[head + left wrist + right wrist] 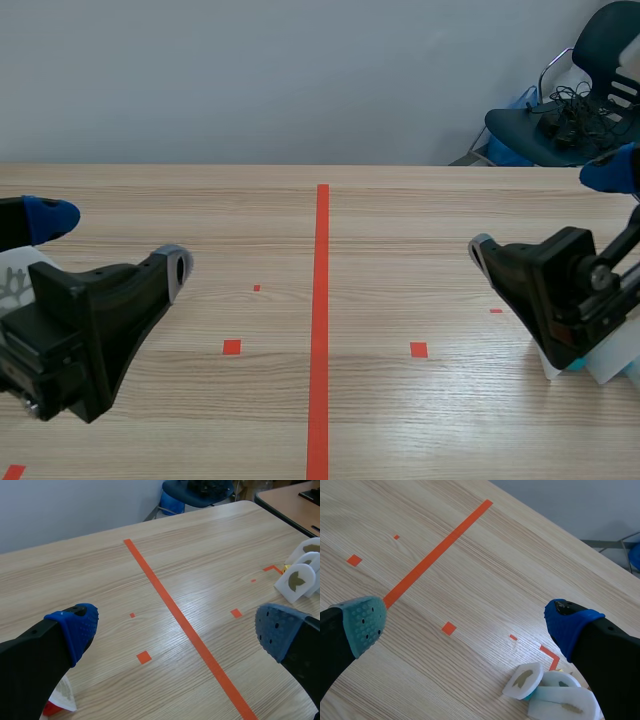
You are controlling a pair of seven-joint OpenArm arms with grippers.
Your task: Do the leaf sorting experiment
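Several white stand-up tiles with brown leaf shapes [298, 579] are clustered at the table's right side, beyond my left gripper [175, 625], which is open and holds nothing. The same tiles [523, 679] lie just under and ahead of my right gripper [465, 617], also open and holding nothing. In the scene view the tiles [610, 362] peek out beneath the right arm. My left gripper [115, 243] hovers at the table's left and my right gripper [545, 212] at its right. Another white leaf tile [14, 283] sits behind the left arm, and a leaf tile [63, 696] shows beside the left finger.
A long orange-red tape line [320, 320] runs down the middle of the wooden table [400, 220], with small tape squares on both sides. A dark blue chair [565, 110] with cables on its seat stands beyond the far right corner.
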